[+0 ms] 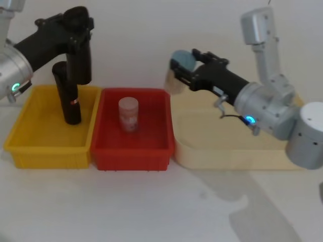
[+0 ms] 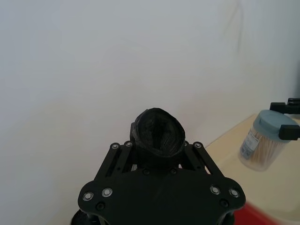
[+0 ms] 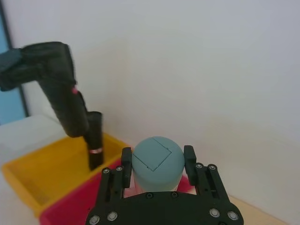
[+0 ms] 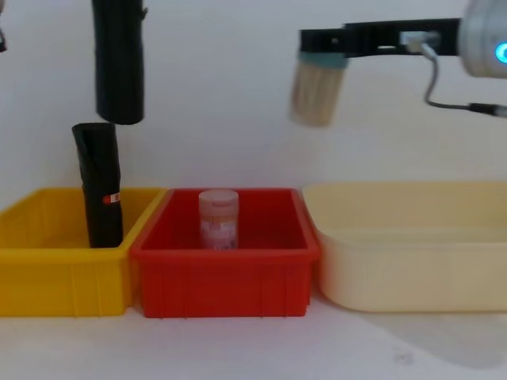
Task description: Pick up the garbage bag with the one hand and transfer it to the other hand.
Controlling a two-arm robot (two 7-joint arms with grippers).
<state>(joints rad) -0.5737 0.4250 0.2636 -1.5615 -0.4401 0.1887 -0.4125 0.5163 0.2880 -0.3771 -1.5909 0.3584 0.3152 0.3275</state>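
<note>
- The roll of garbage bags (image 1: 68, 98) stands nearly upright in the yellow bin (image 1: 35, 151) at the left of the frame. It has a small red-and-white label below its middle and a crinkled top. Its foot rests on the bin floor.
- The left gripper (image 2: 158, 146), on the green-lit arm, reaches in level from the left. Its jaws are clenched on a second black roll in the air, one on each side.
- The right gripper (image 3: 157, 156), on the blue-lit arm, hangs at upper centre-right, above the back left corner of the cream tray (image 1: 227, 156). Its jaws grasp a jar of toothpicks (image 4: 317, 91) by the grey-blue lid.
- A red bin (image 1: 131, 157) sits between the yellow bin and the tray, close against both, with a small pink canister (image 1: 128, 115) upright inside it.
- All three containers rest on the white desk (image 1: 151, 212).
</note>
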